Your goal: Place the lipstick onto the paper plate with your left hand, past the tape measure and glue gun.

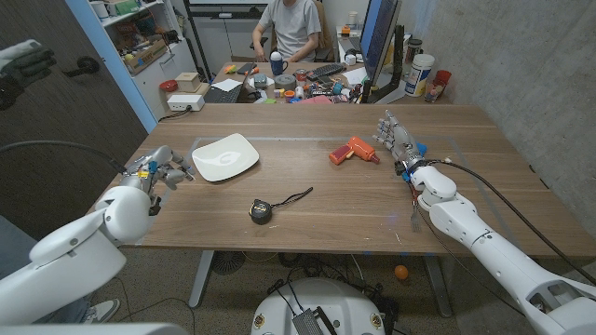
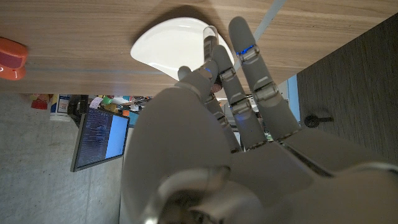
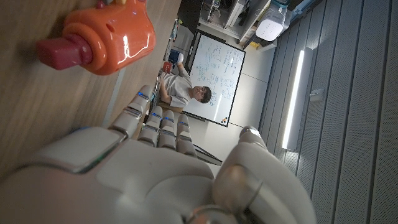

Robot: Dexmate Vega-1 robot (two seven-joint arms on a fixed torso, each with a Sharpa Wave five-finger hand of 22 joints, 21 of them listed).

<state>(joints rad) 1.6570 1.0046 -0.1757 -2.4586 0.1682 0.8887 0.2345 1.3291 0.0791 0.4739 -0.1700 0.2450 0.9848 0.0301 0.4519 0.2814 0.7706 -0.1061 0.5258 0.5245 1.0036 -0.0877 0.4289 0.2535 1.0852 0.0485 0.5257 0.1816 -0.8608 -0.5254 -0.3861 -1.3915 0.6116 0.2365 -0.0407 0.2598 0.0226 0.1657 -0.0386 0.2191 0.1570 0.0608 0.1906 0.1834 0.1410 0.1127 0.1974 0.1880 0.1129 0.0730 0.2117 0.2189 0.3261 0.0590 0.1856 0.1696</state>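
Observation:
The white paper plate (image 1: 225, 156) lies at the table's left middle and looks bare. My left hand (image 1: 156, 173) hovers just left of it, fingertips toward its rim. In the left wrist view, my left hand (image 2: 236, 106) has some fingers curled in over the plate (image 2: 174, 43), pinching a small dark-pink thing that seems to be the lipstick (image 2: 215, 88), mostly hidden. The black tape measure (image 1: 263, 209) sits near the front middle. The orange glue gun (image 1: 354, 151) lies right of centre. My right hand (image 1: 399, 138) stands beside it, fingers straight and holding nothing.
A person sits at a cluttered desk (image 1: 289, 84) behind the table. A power strip (image 1: 184, 102) lies off the far left corner. The glue gun (image 3: 106, 37) lies just to the left of my right hand (image 3: 155, 168). Bare wood lies between the plate and the glue gun.

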